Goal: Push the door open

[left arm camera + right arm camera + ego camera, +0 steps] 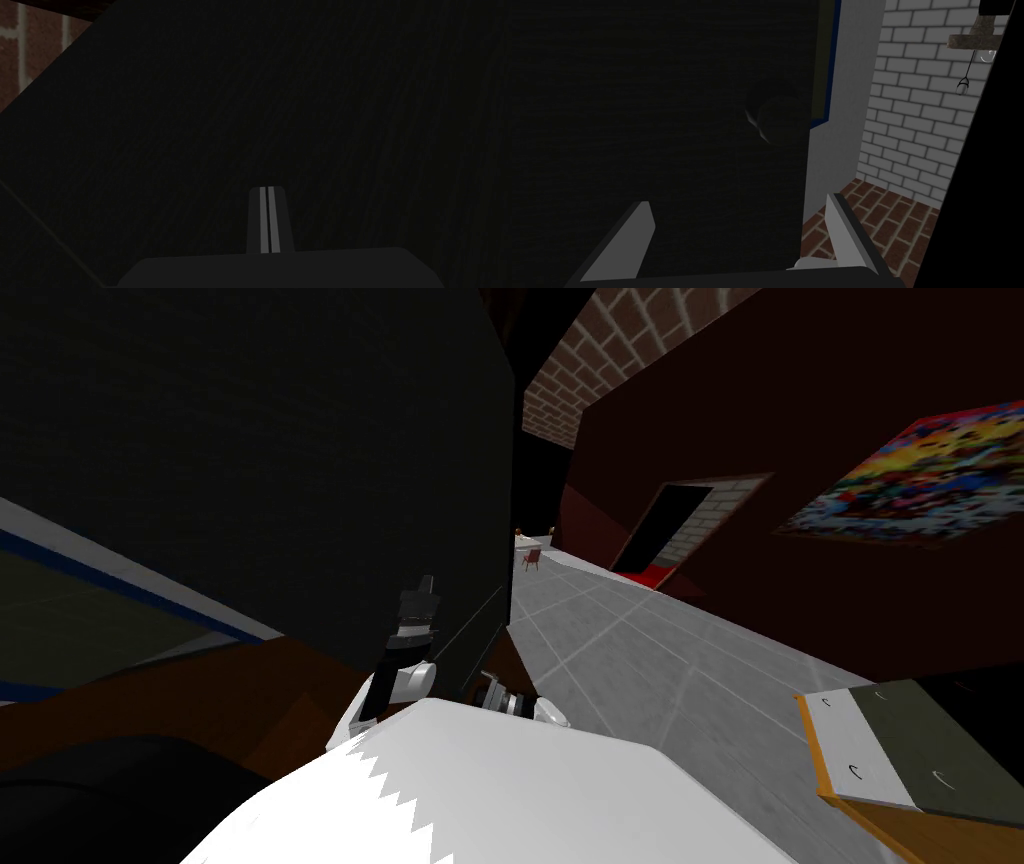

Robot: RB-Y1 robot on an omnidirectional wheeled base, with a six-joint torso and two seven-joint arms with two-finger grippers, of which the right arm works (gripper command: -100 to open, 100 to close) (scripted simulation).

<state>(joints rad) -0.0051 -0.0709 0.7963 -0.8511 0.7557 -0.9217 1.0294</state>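
Stands close against the dark door (300, 468), upright, straight ahead. Holds the left gripper (268, 192) nearer, fingers (262, 220) pressed together, aimed square at its face; holds the right gripper (738, 201) spread open beside the free edge, round knob (779, 120) just ahead. Probably wants a forward shove.

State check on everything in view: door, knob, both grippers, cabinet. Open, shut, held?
door, ajar, with a gap past its free edge
door knob, not gripped
left gripper, shut, pointed at the door's face, contact unclear
right gripper, open, holding nothing, near the door's free edge
cabinet, fronts shut
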